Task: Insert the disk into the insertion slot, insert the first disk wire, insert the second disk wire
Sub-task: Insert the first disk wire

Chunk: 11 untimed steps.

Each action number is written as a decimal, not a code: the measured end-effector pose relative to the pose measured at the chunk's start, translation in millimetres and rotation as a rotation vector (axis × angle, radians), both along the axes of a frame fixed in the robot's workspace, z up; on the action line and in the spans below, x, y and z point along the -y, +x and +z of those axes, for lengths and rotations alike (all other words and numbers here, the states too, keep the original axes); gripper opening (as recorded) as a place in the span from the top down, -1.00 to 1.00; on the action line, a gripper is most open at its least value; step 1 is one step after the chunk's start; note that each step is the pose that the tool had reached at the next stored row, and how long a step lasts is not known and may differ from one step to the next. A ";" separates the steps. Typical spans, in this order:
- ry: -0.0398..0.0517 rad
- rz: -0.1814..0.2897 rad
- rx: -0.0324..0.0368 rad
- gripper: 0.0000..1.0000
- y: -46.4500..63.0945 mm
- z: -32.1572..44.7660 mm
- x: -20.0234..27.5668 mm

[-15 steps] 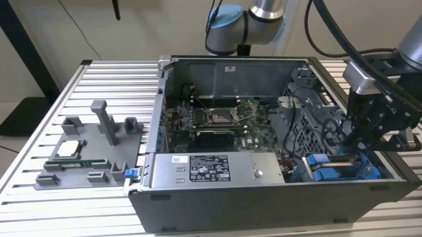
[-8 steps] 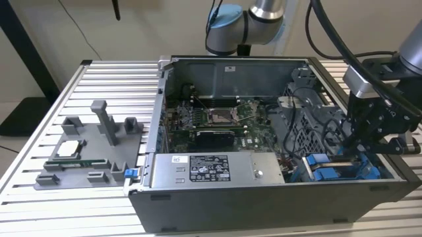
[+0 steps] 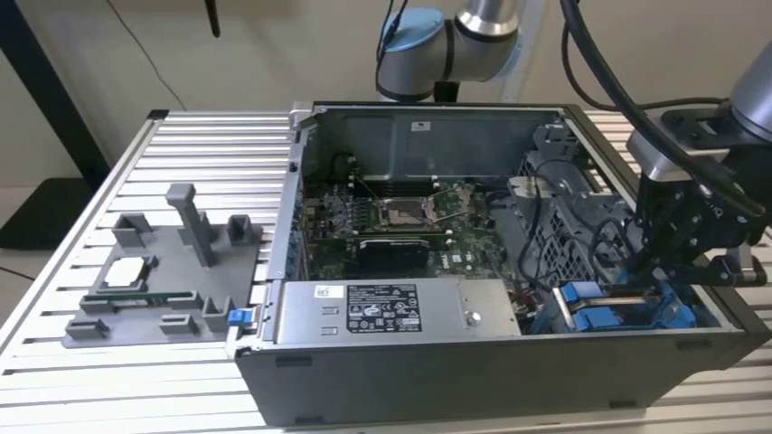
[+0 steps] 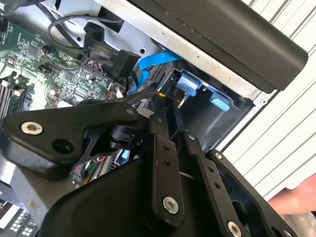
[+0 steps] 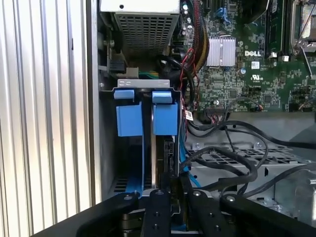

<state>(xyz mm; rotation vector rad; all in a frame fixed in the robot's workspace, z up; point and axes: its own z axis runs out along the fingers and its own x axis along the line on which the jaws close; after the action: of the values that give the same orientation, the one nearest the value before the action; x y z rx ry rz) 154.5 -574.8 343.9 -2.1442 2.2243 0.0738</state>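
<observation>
**Reaching into the drive bay with fingers close together**

Closest, in both wrist views: the gripper (image 5: pixel 174 190) (image 4: pixel 164 101), made of black jointed links with bright screw heads. Its fingers (image 5: pixel 159 212) are set nearly together and taper to a slim point. The point sits right at the dark narrow edge of the disk (image 5: pixel 165 118). Cannot tell whether clamped on anything there.

Just beyond: the disk standing on edge in its smooth bright blue carrier, seated in the insertion slot (image 5: pixel 143 84) of grey sheet metal. Beside it, touching or nearly so, a second blue carrier (image 5: pixel 129 118) of the same shape. Along the disk, a flat blue cable (image 5: pixel 143 163), and near the cage a tangle of round black wires (image 5: pixel 232 158).

Farther in: the green motherboard (image 5: pixel 237 74) with a ribbed silver heat sink (image 5: pixel 220 51).

In the exterior view, at four o'clock of the open grey case (image 3: pixel 483 380): the gripper (image 3: pixel 690 271) pointing straight down over the disk (image 3: pixel 603 316). At six o'clock, the grey power-supply box (image 3: pixel 386 312). At nine o'clock, on the slatted metal table (image 3: pixel 72 398), a grey moulded fixture (image 3: pixel 157 271). At twelve o'clock, behind the case, the arm (image 3: pixel 458 36), with silver tubes and blue joint caps.
</observation>
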 end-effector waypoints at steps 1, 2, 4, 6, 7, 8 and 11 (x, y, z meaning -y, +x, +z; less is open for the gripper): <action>0.0001 -0.003 -0.0010 1.00 0.0 -0.2 0.1; 0.0002 -0.005 -0.0016 1.00 0.0 -0.4 0.2; 0.0000 -0.007 -0.0018 1.00 0.1 -0.5 0.3; 0.0000 -0.007 -0.0019 1.00 0.4 -0.8 0.3; 0.0000 -0.007 -0.0019 1.00 0.7 -0.9 0.3; 0.0001 -0.007 -0.0019 1.00 0.9 -1.1 0.2; -0.0001 -0.007 -0.0019 1.00 1.1 -1.8 0.2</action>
<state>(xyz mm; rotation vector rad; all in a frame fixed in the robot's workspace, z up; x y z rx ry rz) 155.6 -575.0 342.1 -2.1370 2.2329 0.0755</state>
